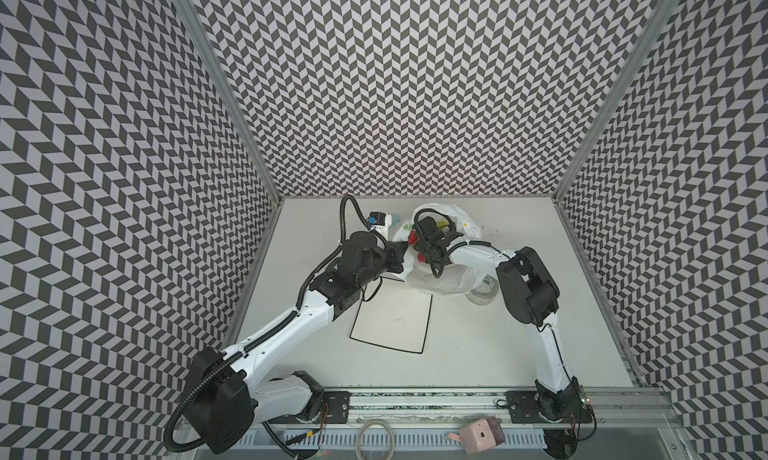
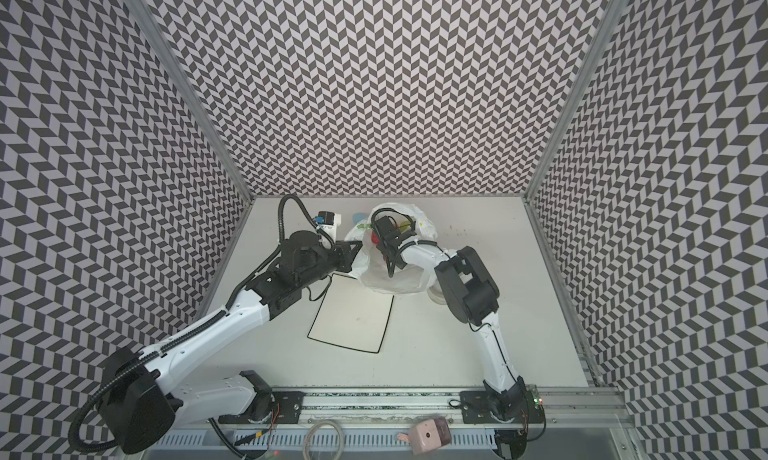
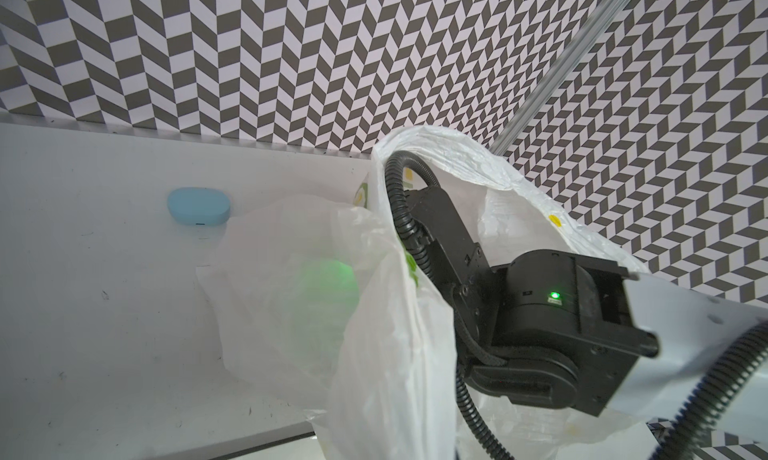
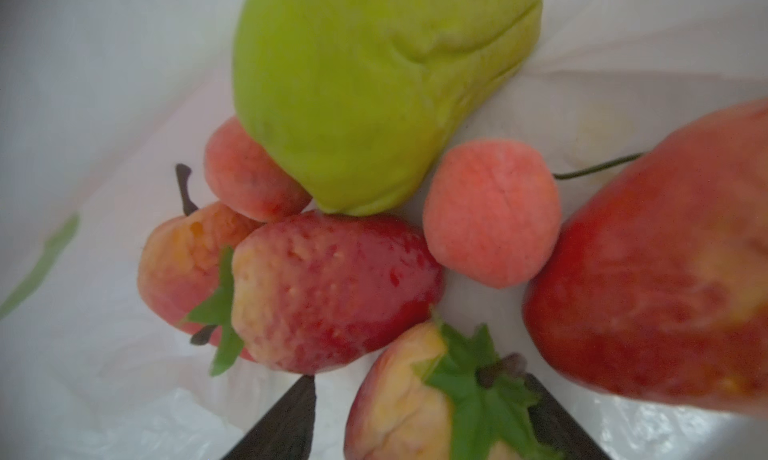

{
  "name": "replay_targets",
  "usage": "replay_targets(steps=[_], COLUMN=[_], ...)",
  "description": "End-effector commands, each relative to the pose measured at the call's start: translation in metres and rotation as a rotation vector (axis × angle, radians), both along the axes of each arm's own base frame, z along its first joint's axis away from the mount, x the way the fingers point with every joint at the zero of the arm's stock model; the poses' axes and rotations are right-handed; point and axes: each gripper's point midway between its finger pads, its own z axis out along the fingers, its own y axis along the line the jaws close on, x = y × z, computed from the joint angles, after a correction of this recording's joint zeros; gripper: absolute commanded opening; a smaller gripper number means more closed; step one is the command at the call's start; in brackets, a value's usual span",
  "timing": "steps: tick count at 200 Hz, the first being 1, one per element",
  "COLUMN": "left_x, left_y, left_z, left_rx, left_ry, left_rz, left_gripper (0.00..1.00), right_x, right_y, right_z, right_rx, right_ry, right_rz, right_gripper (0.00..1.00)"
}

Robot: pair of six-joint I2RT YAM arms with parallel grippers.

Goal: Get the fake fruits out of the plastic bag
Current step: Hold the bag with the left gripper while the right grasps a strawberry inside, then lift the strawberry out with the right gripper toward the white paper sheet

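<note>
Loosely spread, right gripper flanks a glossy strawberry; left gripper pinches crinkly plastic bag

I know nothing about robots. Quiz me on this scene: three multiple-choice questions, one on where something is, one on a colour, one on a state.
1. Where do the fruits lie? A) on the plate B) inside the bag C) on the bare table
2. What colour is the pear? A) yellow-green B) purple C) blue
3. How does the right claw stand? A) shut on the pear B) shut on nothing C) open, a strawberry between its fingers

Answers: 1 B, white film surrounds them in the right wrist view; 2 A, its skin shows it; 3 C, the fingers stand apart beside the strawberry.
</note>
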Motion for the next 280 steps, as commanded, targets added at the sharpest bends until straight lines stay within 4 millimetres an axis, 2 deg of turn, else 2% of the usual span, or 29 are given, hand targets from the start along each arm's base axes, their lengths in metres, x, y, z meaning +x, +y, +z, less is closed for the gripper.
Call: replay_targets(steps=[1, 12, 33, 58, 94, 132, 165, 231, 257, 280], left_x=[-0.002, -0.001, 0.000, 0.001, 0.004, 0.006, 0.007, 0.009, 0.009, 0.010], left_y=[0.001, 0.001, 0.001, 0.003, 0.006, 0.008, 0.007, 0.006, 0.006, 0.007], left_z=[0.009, 0.008, 0.007, 0.005, 0.001, -0.004, -0.006, -0.006, -0.005, -0.004], left_rx=[-0.016, -0.017, -0.015, -0.009, -0.002, 0.006, 0.008, 0.006, 0.002, 0.002], left_ry=[-0.031, -0.031, -0.028, -0.032, -0.028, -0.022, -0.022, -0.031, -0.034, -0.038], left_rz=[0.004, 0.005, 0.009, 0.024, 0.045, 0.057, 0.056, 0.053, 0.047, 0.047], left_gripper=[0.00, 0.00, 0.00, 0.00, 0.00, 0.00, 0.00, 0.00, 0.00, 0.00], right_x=[0.003, 0.003, 0.002, 0.002, -0.006, -0.024, -0.051, -0.109, -0.149, -0.194], right_y=[-0.006, -0.006, -0.006, -0.005, -0.006, -0.006, -0.006, -0.001, 0.017, 0.035], right_z=[-0.011, -0.014, -0.013, -0.001, 0.026, 0.072, 0.102, 0.189, 0.211, 0.214], right_rx=[-0.018, -0.025, -0.040, -0.045, -0.050, -0.028, -0.021, -0.081, -0.147, -0.215], right_ry=[0.012, 0.014, 0.010, -0.031, -0.103, -0.214, -0.280, -0.519, -0.635, -0.730], right_rz=[-0.032, -0.027, 0.008, 0.059, 0.151, 0.283, 0.418, 0.694, 0.890, 1.108], right_gripper=[0.70, 0.66, 0.53, 0.41, 0.37, 0.37, 0.37, 0.37, 0.38, 0.39])
